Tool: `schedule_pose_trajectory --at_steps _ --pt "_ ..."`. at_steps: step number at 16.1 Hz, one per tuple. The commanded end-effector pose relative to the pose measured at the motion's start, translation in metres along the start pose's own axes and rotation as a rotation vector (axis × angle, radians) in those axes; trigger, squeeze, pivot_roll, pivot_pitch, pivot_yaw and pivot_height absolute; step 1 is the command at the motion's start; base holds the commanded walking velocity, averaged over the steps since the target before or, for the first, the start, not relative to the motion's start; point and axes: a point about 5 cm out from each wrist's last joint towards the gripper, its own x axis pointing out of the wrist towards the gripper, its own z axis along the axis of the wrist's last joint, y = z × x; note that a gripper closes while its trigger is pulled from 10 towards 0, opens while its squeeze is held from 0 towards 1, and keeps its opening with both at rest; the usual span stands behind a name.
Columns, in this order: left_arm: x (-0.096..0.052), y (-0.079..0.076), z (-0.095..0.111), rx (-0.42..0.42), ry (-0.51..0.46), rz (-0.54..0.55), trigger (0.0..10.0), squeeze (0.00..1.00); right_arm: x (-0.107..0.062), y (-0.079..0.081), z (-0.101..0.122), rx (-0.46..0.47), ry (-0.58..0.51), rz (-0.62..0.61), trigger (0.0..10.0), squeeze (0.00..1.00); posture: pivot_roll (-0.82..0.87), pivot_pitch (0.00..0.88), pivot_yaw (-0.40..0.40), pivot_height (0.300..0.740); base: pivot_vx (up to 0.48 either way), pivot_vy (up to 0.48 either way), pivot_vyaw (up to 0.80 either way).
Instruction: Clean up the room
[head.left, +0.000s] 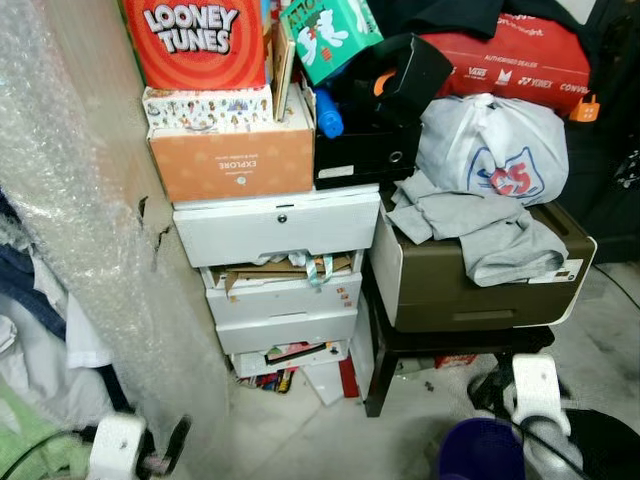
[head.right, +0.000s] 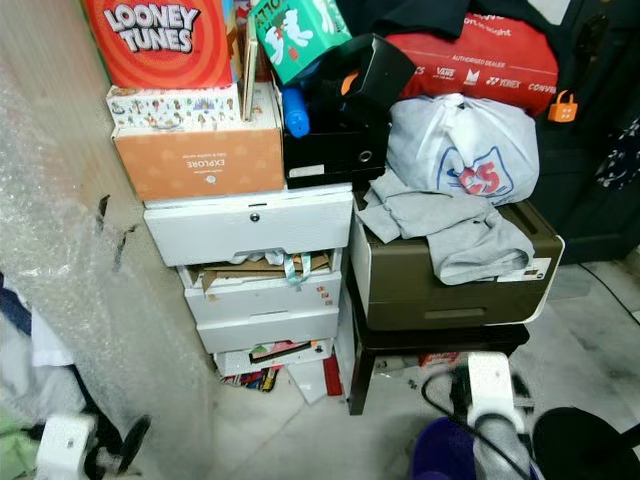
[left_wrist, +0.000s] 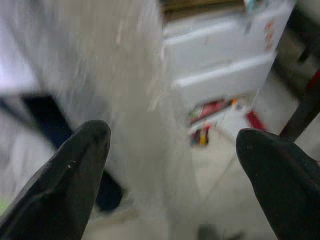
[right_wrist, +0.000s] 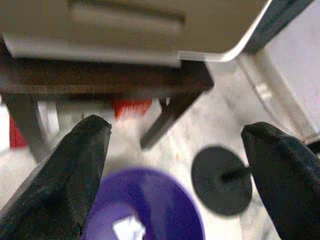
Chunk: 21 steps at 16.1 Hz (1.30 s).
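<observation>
A cluttered corner stands before the robot: a stack of white drawers (head.left: 275, 280) with papers poking out carries an orange box (head.left: 232, 160), a patterned box and a red Looney Tunes box (head.left: 195, 40), with a black file box (head.left: 365, 150) beside them. To the right, a brown printer (head.left: 470, 280) sits on a dark stool (head.left: 400, 350), with grey clothes (head.left: 470, 225) draped over it and a white bag (head.left: 495, 145) on top; a red bag (head.left: 520, 55) lies behind. A bubble-wrapped panel (head.left: 90, 230) leans at the left. The left end effector (left_wrist: 172, 165) hangs low beside the panel, fingers spread wide with nothing between them. The right end effector (right_wrist: 175, 170) is likewise spread and empty, poised above a purple bucket (right_wrist: 145, 205) on the floor (head.left: 300, 430) just in front of the stool
</observation>
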Motion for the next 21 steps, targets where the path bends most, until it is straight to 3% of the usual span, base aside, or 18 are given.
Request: schedule_pose_trajectory --at_steps 1,5,6,8,10,12,16,19,21 --pt "-0.005 0.01 -0.014 0.006 0.061 0.038 10.0 0.0 0.0 -0.001 -0.005 -0.003 0.022 0.002 10.0 0.0 -0.03 0.01 -0.008 0.74 0.0 0.0 0.0" --pt "-0.026 0.03 -0.068 0.04 0.366 0.093 10.0 0.0 -0.004 0.006 -0.026 0.002 0.107 0.075 10.0 0.0 -0.04 0.01 -0.01 0.74 0.0 0.0 0.0" --pt "-0.028 0.029 -0.072 0.036 0.398 0.1 10.0 0.0 -0.005 0.008 -0.028 0.006 0.118 0.09 10.0 0.0 -0.05 0.008 -0.012 0.74 0.0 0.0 0.0" --pt "-0.029 0.027 -0.087 -0.004 0.556 0.144 10.0 0.0 -0.013 0.022 -0.049 0.092 0.249 0.186 10.0 0.0 -0.05 0.0 -0.012 0.74 0.0 0.0 0.0" --pt "-0.02 0.032 -0.083 -0.026 0.603 0.189 10.0 0.0 -0.022 0.027 -0.065 0.098 0.332 0.227 10.0 0.0 -0.05 0.0 -0.017 0.74 0.0 0.0 0.0" --pt "-0.009 0.037 -0.076 0.032 0.633 0.162 10.0 0.0 -0.035 0.03 -0.087 0.024 0.438 0.25 10.0 0.0 -0.06 0.0 -0.015 0.74 0.0 0.0 0.8" --pt "-0.004 0.04 -0.071 0.102 0.65 0.145 10.0 0.0 -0.035 0.036 -0.085 -0.031 0.438 0.272 10.0 0.0 -0.07 0.0 -0.01 0.74 0.0 0.0 0.8" --pt "-0.003 0.039 -0.072 0.122 0.666 0.141 10.0 0.0 -0.038 0.031 -0.089 -0.043 0.426 0.275 10.0 0.0 -0.08 0.0 -0.017 0.74 0.0 0.0 0.8" --pt "0.006 0.035 -0.066 0.143 0.659 0.139 10.0 0.0 -0.04 0.028 -0.093 -0.067 0.429 0.283 10.0 0.0 -0.07 0.0 -0.024 0.74 0.0 0.0 0.78"
